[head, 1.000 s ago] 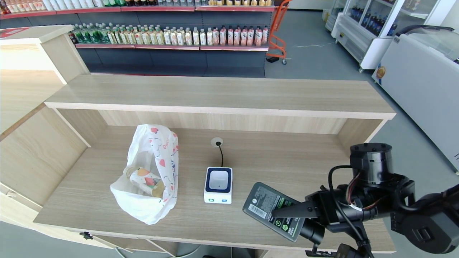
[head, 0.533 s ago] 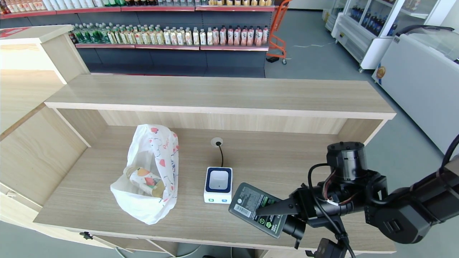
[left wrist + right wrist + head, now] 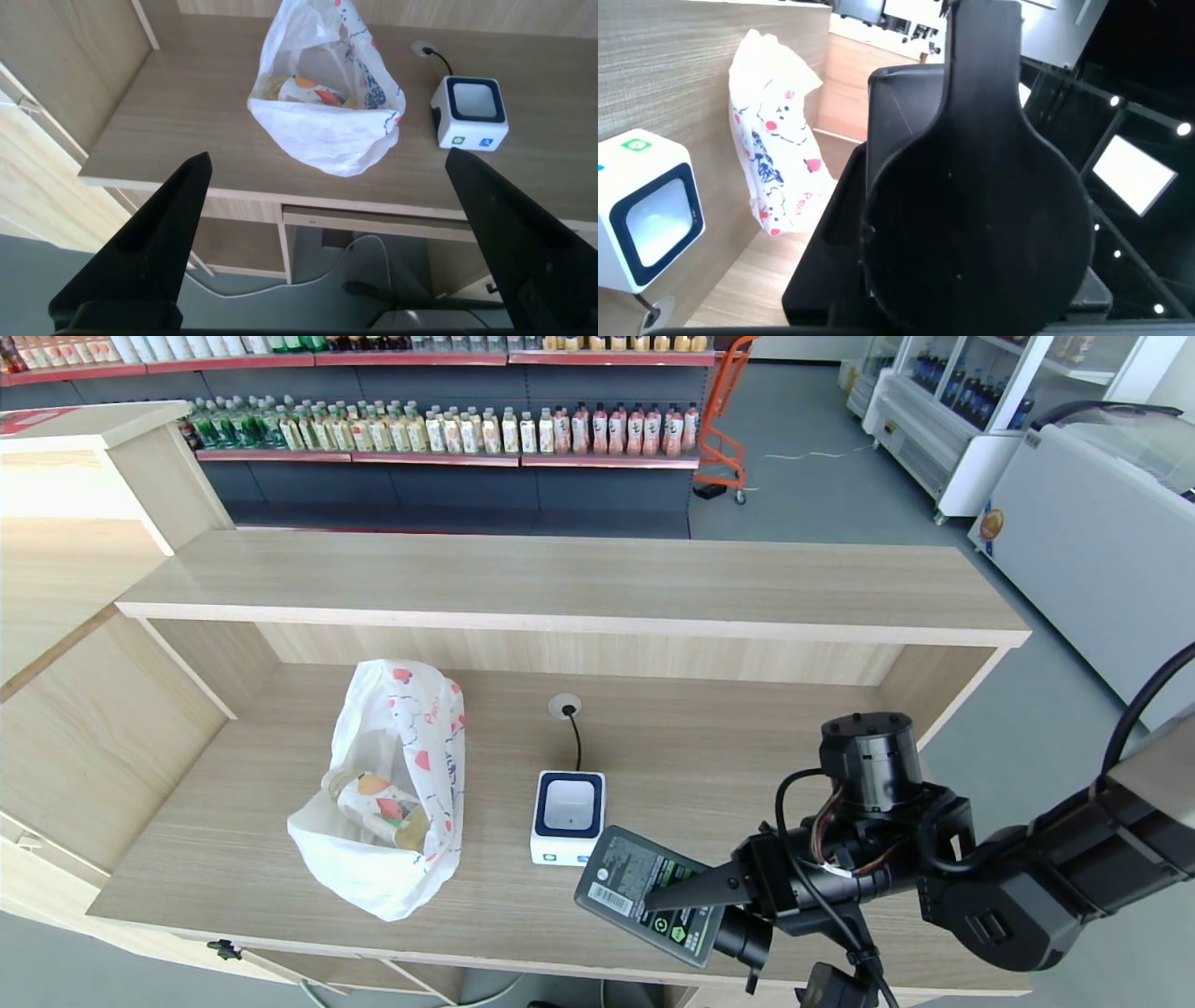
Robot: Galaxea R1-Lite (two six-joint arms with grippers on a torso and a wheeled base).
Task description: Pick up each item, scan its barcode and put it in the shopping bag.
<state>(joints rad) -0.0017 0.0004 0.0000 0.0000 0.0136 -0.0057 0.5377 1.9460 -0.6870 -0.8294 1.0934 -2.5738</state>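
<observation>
- One grasp noted: found right claw [image 3: 655, 903] clenched on dark grey flat packet with barcode label [image 3: 618, 882], just beside white box scanner with blue rim [image 3: 568, 817].
- Saw white printed plastic shopping bag [image 3: 403, 719] on pale wooden tabletop [image 3: 747, 747], left of scanner, bottle [image 3: 378, 807] inside.
- Found left claw [image 3: 327, 161] released, fingers [image 3: 159, 243] spread wide.

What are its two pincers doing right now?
Left pincer: open, holding nothing.
Right pincer: closed on a dark packet.
</observation>
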